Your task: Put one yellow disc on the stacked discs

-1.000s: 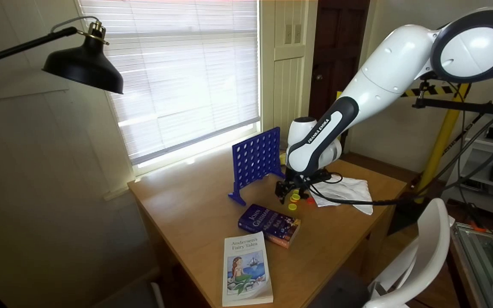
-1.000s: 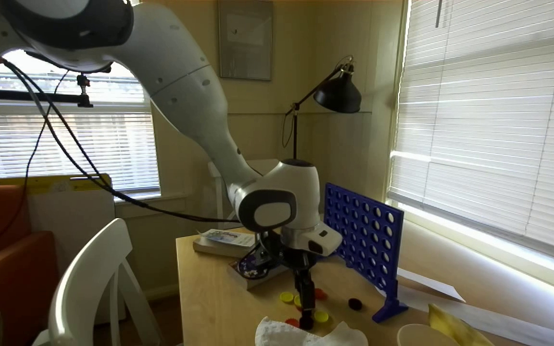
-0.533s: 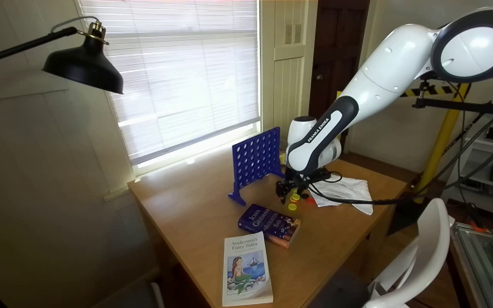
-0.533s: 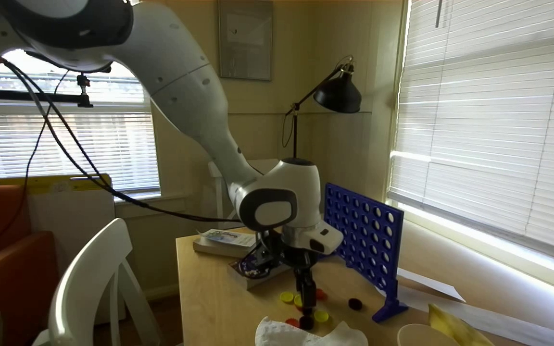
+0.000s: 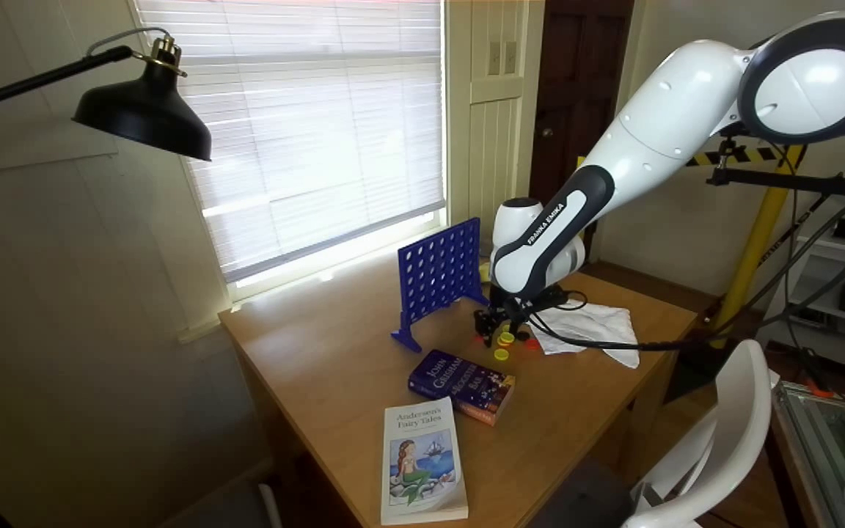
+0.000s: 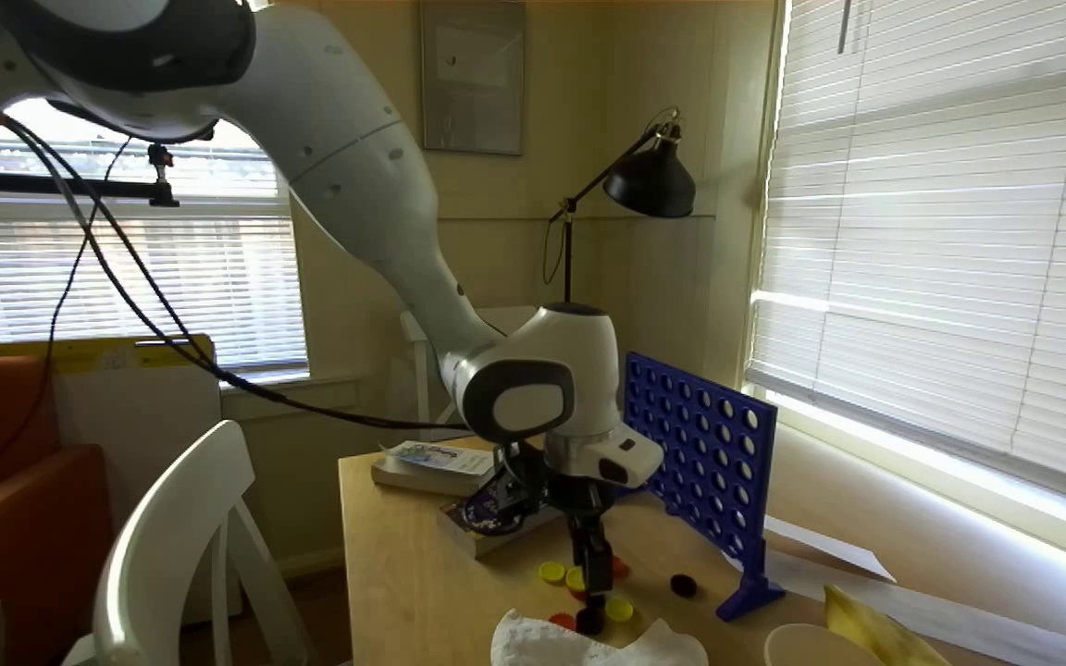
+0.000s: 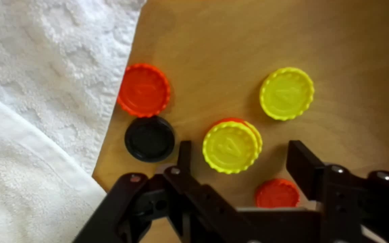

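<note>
Although a yellow disc already tops the stacked discs, with red and more yellow peeping out beneath, we judge the placing not yet done, and we cannot tell whether that top piece is the one meant. The pile stands on the table and, in the wrist view, shows between the spread fingers of the pincer, with a gap on either side and nothing pinched. One loose yellow disc lies just beside the pile, and a second loose yellow disc shows in an exterior view near a black disc. What is left, we think, is to close the pincer on a disc and then release it; the top piece sits a little off-centre. Compared with a second ago, the pincer is at about the same height. Its fingers look nearer together, while the discs we can compare lie where they lay.
</note>
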Available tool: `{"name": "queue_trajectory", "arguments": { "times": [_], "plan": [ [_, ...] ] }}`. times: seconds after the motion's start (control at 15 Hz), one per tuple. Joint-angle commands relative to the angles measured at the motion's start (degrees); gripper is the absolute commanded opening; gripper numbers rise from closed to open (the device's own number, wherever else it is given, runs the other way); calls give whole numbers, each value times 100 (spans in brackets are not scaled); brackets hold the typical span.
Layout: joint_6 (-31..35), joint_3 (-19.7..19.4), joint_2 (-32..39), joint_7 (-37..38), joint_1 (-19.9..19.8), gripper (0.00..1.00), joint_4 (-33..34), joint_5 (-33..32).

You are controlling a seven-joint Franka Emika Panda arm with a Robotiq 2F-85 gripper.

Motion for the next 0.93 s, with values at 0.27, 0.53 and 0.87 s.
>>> {"name": "queue_trajectory", "arguments": {
  "times": [0.27, 0.53, 0.87],
  "plan": [
    [-351, -162, -53, 3, 156, 66, -24, -179],
    [-299, -119, -95, -28, 141, 53, -32, -145],
    [-310, -150, -96, -7, 166, 53, -35, -173]
  ]
}}
